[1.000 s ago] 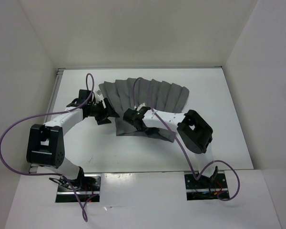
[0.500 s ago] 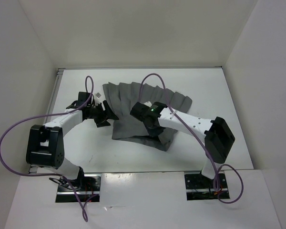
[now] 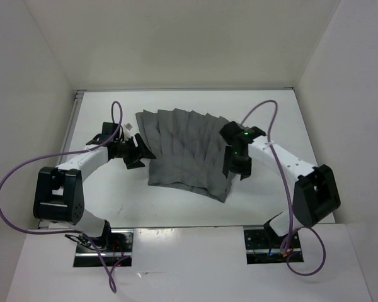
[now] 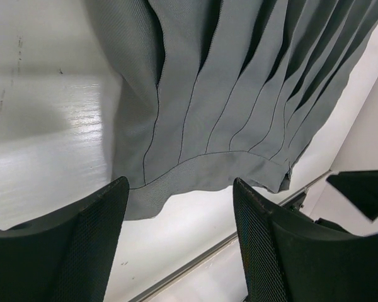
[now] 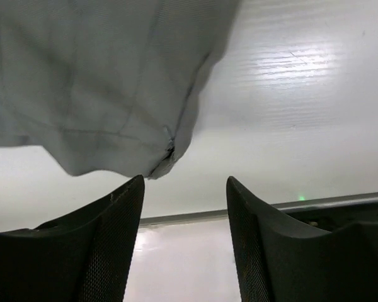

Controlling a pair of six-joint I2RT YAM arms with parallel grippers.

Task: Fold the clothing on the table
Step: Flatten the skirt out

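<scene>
Fig. (top view plus both wrist cams). The clothing [image 3: 188, 151] lies fanned out at centre frame on the table [image 3: 274, 119], pleats running top to bottom. The left gripper [image 3: 138, 151] sits just beside its left edge, the right gripper [image 3: 234, 167] at its right edge. Both have their jaws apart w/ nothing between them.

Progress, as I judge it: the garment looks spread and smoothed, but no finished fold shows, so the folding proper is still to do (a grip on an edge comes first).

View differences: only the top view gives the whole outline and both arms. The left wrist cam adds the hem seam and stitch lines along the pleats. The right wrist cam shows one corner, approx. the middle of its frame, casting a shadow on the table.
</scene>
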